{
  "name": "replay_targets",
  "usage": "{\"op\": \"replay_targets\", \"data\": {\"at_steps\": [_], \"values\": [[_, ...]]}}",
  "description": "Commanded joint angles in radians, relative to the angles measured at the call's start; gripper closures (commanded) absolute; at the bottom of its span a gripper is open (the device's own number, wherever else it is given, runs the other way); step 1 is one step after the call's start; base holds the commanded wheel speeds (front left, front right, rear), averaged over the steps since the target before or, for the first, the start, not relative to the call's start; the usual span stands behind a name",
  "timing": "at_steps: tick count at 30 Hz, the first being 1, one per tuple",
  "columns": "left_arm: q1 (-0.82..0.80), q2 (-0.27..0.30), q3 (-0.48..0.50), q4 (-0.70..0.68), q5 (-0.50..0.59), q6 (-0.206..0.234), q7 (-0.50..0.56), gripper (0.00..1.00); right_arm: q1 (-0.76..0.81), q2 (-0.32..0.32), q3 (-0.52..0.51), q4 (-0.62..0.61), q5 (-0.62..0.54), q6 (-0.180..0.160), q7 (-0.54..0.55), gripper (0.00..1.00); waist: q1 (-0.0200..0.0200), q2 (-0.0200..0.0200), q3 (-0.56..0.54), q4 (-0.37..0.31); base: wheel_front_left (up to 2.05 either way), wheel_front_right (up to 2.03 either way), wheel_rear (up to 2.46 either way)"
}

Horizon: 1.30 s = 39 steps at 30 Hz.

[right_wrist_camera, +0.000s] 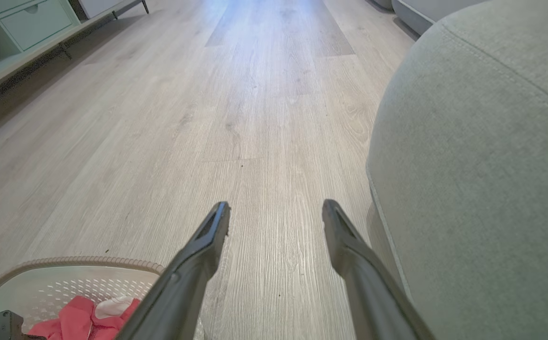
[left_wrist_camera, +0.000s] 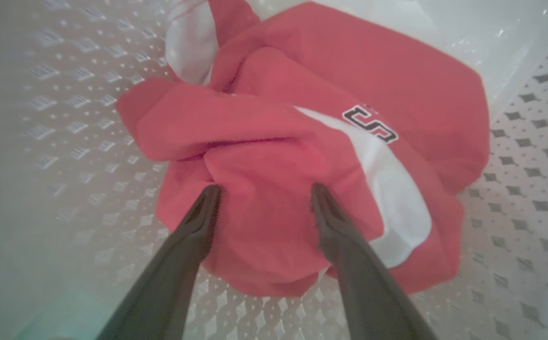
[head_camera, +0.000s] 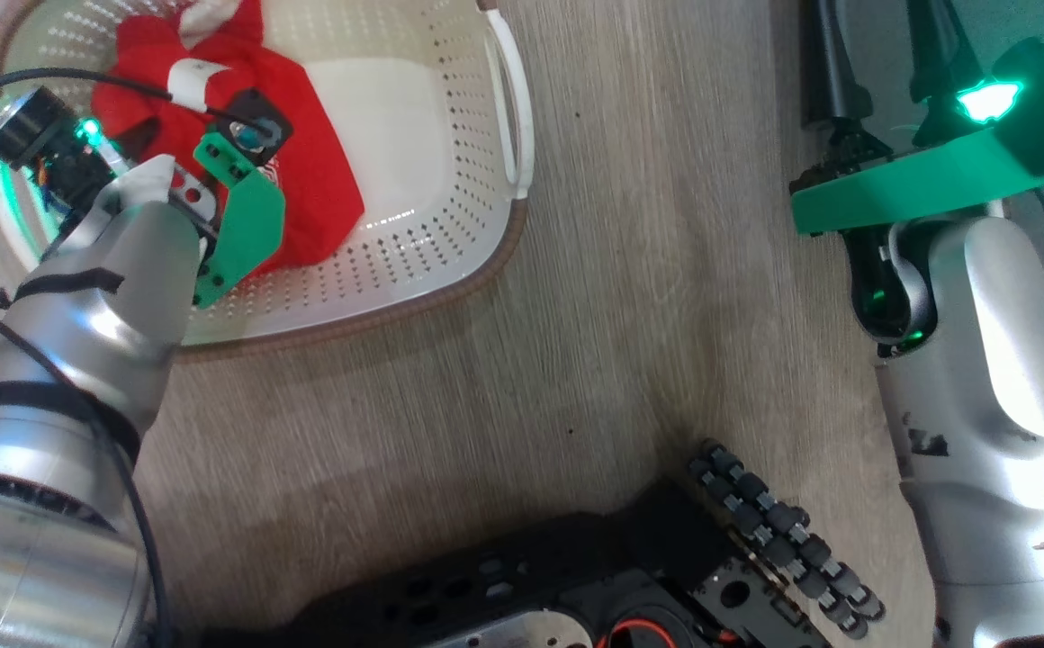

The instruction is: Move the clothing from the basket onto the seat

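Pale wood-grain floor (head_camera: 621, 315) ran under everything, and on it sat the cream perforated basket (head_camera: 450, 270) with the red clothing (left_wrist_camera: 302, 94) heaped on its floor. The left pincer (left_wrist_camera: 264, 189) was plunged down into the basket, and the heap lay straight ahead of it and under it. Most of the fabric spread beyond the tips and off toward the side of its right finger, where the white stripe (left_wrist_camera: 387, 189) ran roughly along the line of that finger. The heap was crumpled, with no clean long axis, though it seemed to stretch more across the pincer than along it. The left jaws stood wide apart. Both fingertips (left_wrist_camera: 208, 198) appeared to press into the cloth with a rounded hump of red between them, but nothing was gripped yet. This arm was plainly the nearer one, so closing on that hump looked like the coming move. The right pincer (right_wrist_camera: 276, 205) hung equally wide and empty over bare floor, with the grey-green seat (right_wrist_camera: 482, 165) close by its right finger and the basket back behind its left finger.
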<state>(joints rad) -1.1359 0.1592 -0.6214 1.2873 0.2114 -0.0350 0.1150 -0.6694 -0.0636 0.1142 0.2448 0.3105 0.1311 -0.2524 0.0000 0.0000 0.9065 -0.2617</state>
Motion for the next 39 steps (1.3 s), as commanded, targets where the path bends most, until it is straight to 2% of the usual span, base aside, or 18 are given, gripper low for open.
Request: {"op": "replay_targets", "data": {"at_steps": [1, 13, 14, 15, 16, 20, 23, 30, 39], "values": [[-0.007, 0.035, -0.006, -0.006, 0.018, 0.006, 0.011, 0.0, 0.017, 0.013, 0.019, -0.034, 0.012, 0.0, -0.009, 0.0, 0.0, 0.0, 0.025, -0.007, 0.0, 0.0, 0.0], [-0.034, 0.035, -0.066, -0.001, 0.051, 0.052, 0.038, 0.0, 0.003, 0.013, 0.04, -0.059, 0.034, 0.0, -0.009, 0.0, 0.0, 0.0, 0.092, -0.027, 0.0, 0.0, 0.0], [-0.033, 0.035, -0.066, -0.001, 0.049, 0.057, 0.037, 0.09, 0.003, 0.013, 0.041, -0.06, 0.035, 0.0, -0.009, 0.0, 0.0, 0.0, 0.094, -0.028, 0.0, 0.0, 0.0], [-0.031, 0.036, -0.067, 0.0, 0.046, 0.059, 0.037, 0.73, 0.002, 0.013, 0.041, -0.06, 0.036, 0.0, -0.009, 0.0, 0.0, 0.0, 0.095, -0.029, 0.0, 0.0, 0.0], [-0.028, 0.038, -0.065, 0.0, 0.041, 0.061, 0.033, 1.0, 0.001, 0.013, 0.041, -0.058, 0.036, 0.0, -0.009, 0.0, 0.0, 0.0, 0.093, -0.029, 0.0, 0.0, 0.0], [-0.003, 0.069, -0.049, 0.001, 0.009, 0.045, -0.013, 1.0, -0.001, 0.013, 0.033, -0.05, 0.033, 0.0, -0.009, 0.0, 0.0, 0.0, 0.065, -0.025, 0.0, 0.0, 0.0], [0.016, 0.069, -0.029, 0.002, -0.027, 0.034, -0.079, 1.0, -0.003, 0.013, 0.022, -0.041, 0.021, 0.0, -0.009, 0.0, 0.0, 0.0, 0.03, -0.012, 0.0, 0.0, 0.0], [0.058, 0.004, 0.032, 0.002, -0.133, -0.007, -0.25, 1.0, 0.0, 0.013, -0.004, -0.001, -0.035, 0.0, -0.009, 0.0, 0.0, 0.0, -0.104, 0.051, 0.0, 0.0, 0.0], [0.125, -0.061, 0.085, 0.003, -0.235, -0.043, -0.348, 1.0, 0.059, 0.013, -0.039, 0.056, -0.096, 0.0, -0.009, 0.0, 0.0, 0.0, -0.291, 0.13, 0.0, 0.0, 0.0]]}}
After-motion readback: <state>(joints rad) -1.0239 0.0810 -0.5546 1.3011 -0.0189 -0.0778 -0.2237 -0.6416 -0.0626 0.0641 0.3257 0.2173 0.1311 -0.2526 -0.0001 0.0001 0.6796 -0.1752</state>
